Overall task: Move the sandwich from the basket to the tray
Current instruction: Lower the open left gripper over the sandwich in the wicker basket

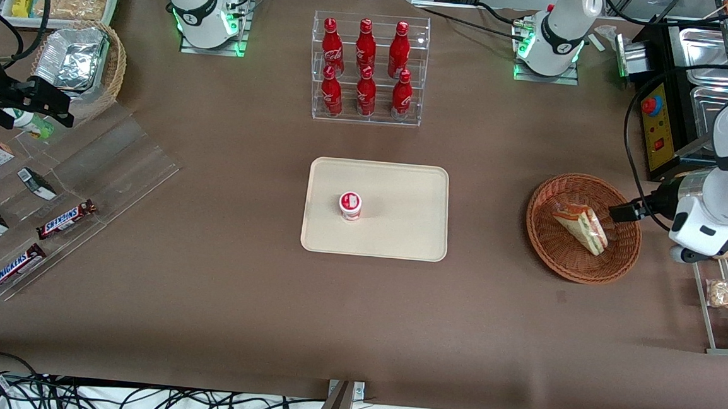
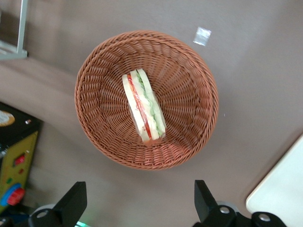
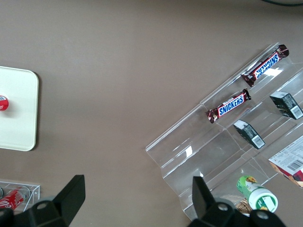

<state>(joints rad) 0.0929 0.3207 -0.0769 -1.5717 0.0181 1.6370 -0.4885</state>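
We saw the gripper (image 2: 137,205) above the basket's (image 1: 545,241) 3 o'clock rim, fingers apart, empty; the sandwich (image 1: 580,227) lay inside, tray (image 1: 400,232) well apart.

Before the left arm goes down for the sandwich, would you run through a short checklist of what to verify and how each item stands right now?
1. Sandwich lies in the basket, nothing on top of it: ok.
2. Gripper fingers open, wide enough apart to straddle the sandwich: ok.
3. Gripper sits above the basket's rim, not centred over the sandwich: not ok, probably needs shifting first.
4. Tray has bare surface for the drop: ok; the small red-lidded cup takes only one spot.
5. Table between basket and tray has nothing on it: ok.
6. Firmness of the sandwich wrap for gripping: cannot tell.
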